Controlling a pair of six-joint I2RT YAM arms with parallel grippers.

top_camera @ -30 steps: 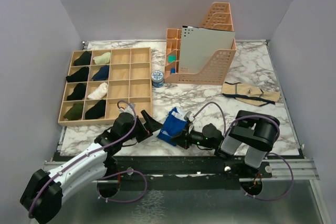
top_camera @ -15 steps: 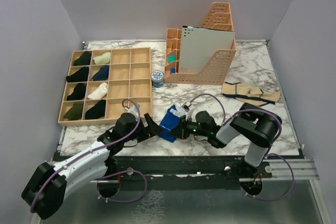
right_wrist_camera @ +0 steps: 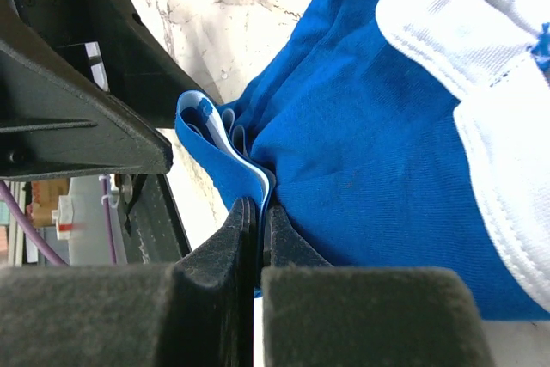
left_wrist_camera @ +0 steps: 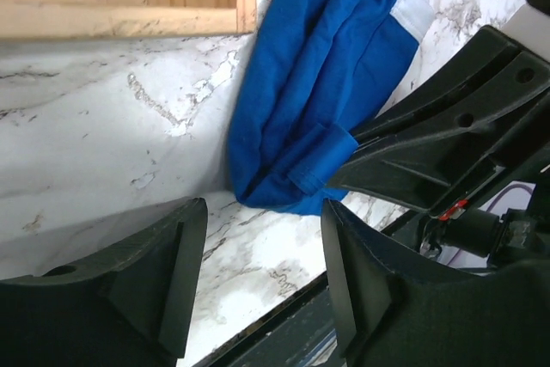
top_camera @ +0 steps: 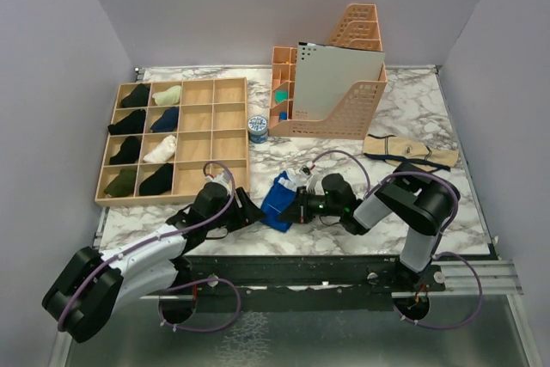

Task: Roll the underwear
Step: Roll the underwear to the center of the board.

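Here the right claw (right_wrist_camera: 255, 212) is clamped on a folded edge of the underwear (right_wrist_camera: 369, 126). In its wrist view we see the two pads pressed together with layered blue fabric pinched between them. From above, this claw (top_camera: 296, 205) lies low over the table (top_camera: 455, 204) and reaches toward 9 o'clock. The underwear (top_camera: 279, 198) is bunched right at its tips, with the white waistband toward 12 o'clock.

The left claw (top_camera: 249, 211) comes in from the other side, pointing toward 3 o'clock, with its jaws part open and gripping nothing. In its wrist view, the left claw (left_wrist_camera: 262, 212) has the near corner of the underwear (left_wrist_camera: 318, 83) just past its tips, with bare marble between the fingers.

The table's near edge runs close at 6 o'clock of the underwear, so we have only a thin strip of marble there. The tray (top_camera: 172, 194) has its near corner just beside the underwear at 10 o'clock, but they do not touch. Toward 12 o'clock the marble lies open up to the tin (top_camera: 257, 128) and the rack (top_camera: 344, 105). A beige cloth (top_camera: 411, 154) lies well apart at 2 o'clock.
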